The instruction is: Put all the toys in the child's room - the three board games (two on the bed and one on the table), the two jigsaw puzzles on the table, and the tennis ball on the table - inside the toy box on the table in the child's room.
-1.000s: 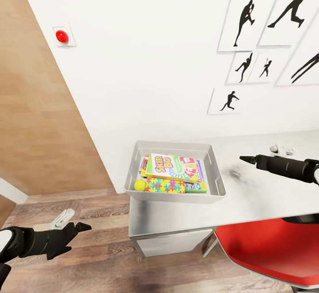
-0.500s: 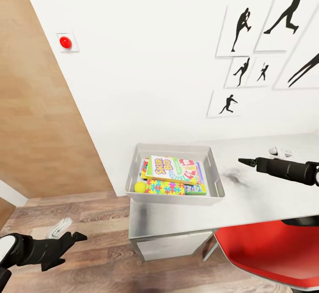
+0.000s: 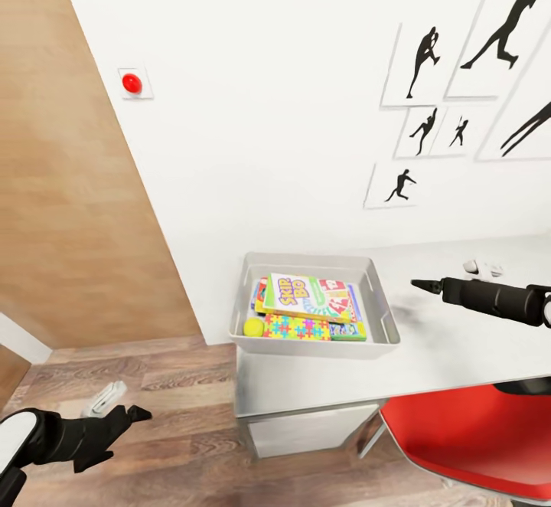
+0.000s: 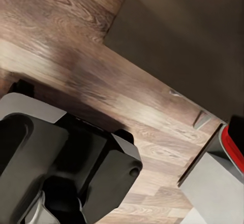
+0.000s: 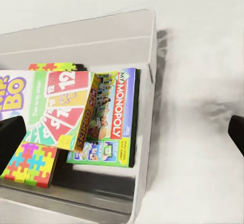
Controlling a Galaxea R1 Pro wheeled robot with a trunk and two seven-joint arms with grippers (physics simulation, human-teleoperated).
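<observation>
Right claw (image 3: pixel 419 285) empty, fingers spread, beside toy box (image 3: pixel 380 292) full of board games (image 3: pixel 310 296); left claw's (image 3: pixel 136 413) state unclear

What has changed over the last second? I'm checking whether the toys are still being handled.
The whole head view shifted, so the camera moved. The toy box with the Skip-Bo box, puzzle and tennis ball stayed put. The right hand still hovers beside it, the left hand stays low; neither holds anything.

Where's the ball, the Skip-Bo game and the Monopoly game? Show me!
ball (image 3: pixel 253 327): head view, middle of the yellow-green ball.
Skip-Bo game (image 3: pixel 306 296): head view, middle of its lid.
Monopoly game (image 5: pixel 114 117): right wrist view, middle of its printed lid.
</observation>
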